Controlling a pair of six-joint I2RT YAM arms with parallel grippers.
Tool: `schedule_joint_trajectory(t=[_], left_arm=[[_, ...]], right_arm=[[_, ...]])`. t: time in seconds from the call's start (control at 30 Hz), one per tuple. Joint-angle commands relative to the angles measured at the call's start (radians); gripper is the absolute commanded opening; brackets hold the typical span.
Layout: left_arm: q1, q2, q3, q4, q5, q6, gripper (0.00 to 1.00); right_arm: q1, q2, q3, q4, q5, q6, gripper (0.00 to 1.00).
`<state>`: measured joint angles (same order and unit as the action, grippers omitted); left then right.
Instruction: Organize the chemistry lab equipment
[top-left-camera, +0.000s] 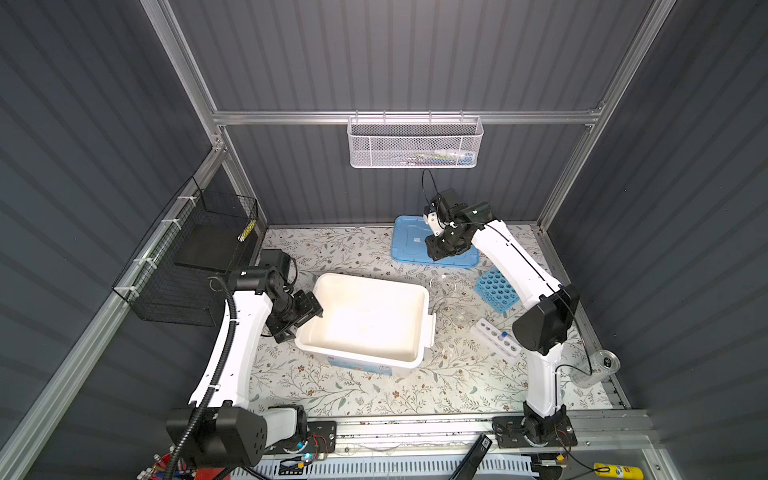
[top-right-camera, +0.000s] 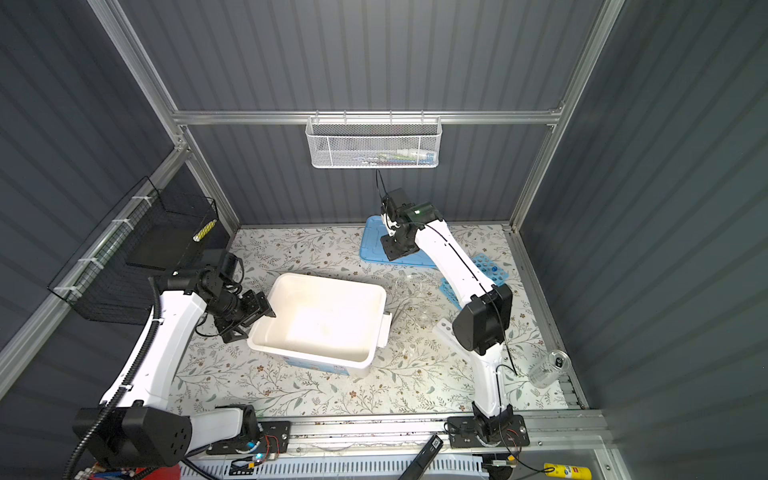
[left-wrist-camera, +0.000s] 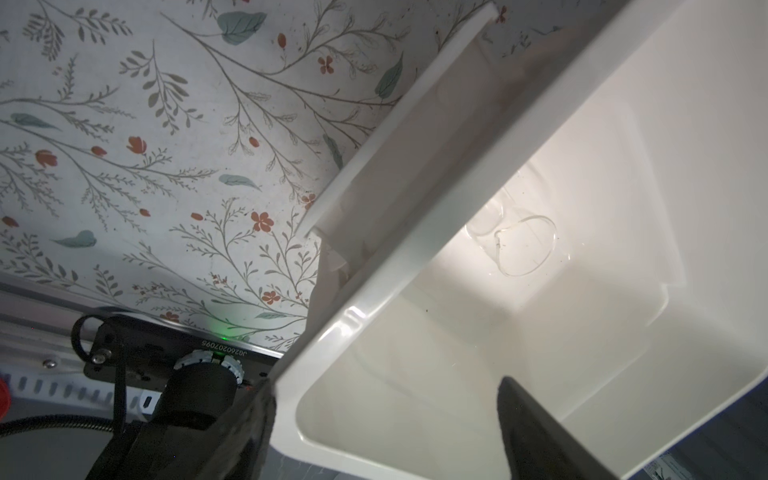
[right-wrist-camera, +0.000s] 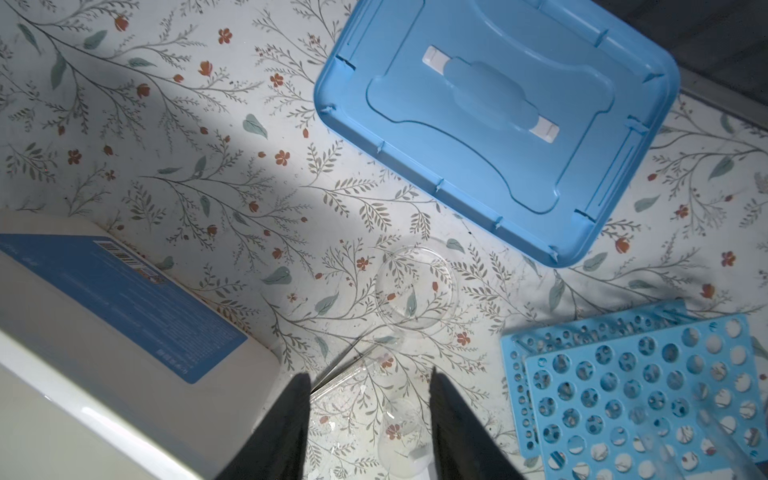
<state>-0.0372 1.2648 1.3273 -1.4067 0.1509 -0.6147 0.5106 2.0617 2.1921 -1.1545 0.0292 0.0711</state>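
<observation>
Hovering well above the bench (right-wrist-camera: 187, 166), the right tool (right-wrist-camera: 370, 374) has its jaws partly apart and nothing in them. Seen from its wrist, a small clear glass vessel (right-wrist-camera: 401, 432) lies below the gap, with thin rods (right-wrist-camera: 340, 365) just beside it, a shallow glass dish (right-wrist-camera: 417, 286) farther on, and the blue rack (right-wrist-camera: 640, 395) off to one side near the blue lid (right-wrist-camera: 498, 124). The left tool (left-wrist-camera: 386, 384) is wide open and empty, one finger outside and one inside the white bin (left-wrist-camera: 436, 224), where a clear beaker (left-wrist-camera: 523, 245) already lies on its side. The step in hand looks like fetching the next glass piece for the bin. To do it well, the right tool should drop straight down with the vessel centred, keep clear of the rods, close gently since thin glass is slick and brittle, then lift fully before crossing the rim. The left tool could steady the bin, but must not tip it.
</observation>
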Motion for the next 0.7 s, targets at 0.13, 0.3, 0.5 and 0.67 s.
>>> schedule_joint_trajectory(t=[0.13,0.3,0.5,0.67], left_arm=[[-0.007,-0.036,0.026,-0.15,-0.049,-0.075,0.84],[-0.03,-0.103,-0.076,-0.107,0.037,-0.175,0.78],[-0.036,-0.125,-0.134,-0.079,0.062,-0.197,0.73],[-0.046,-0.124,-0.203,-0.005,0.071,-0.222,0.7]], right_arm=[[-0.021,-0.007,-0.083,0.038,-0.044,-0.015,0.49],[-0.034,-0.006,-0.092,0.055,-0.041,-0.025,0.49],[-0.07,0.0,-0.088,0.055,-0.041,-0.021,0.49],[-0.091,0.021,-0.077,0.021,-0.046,-0.002,0.48]])
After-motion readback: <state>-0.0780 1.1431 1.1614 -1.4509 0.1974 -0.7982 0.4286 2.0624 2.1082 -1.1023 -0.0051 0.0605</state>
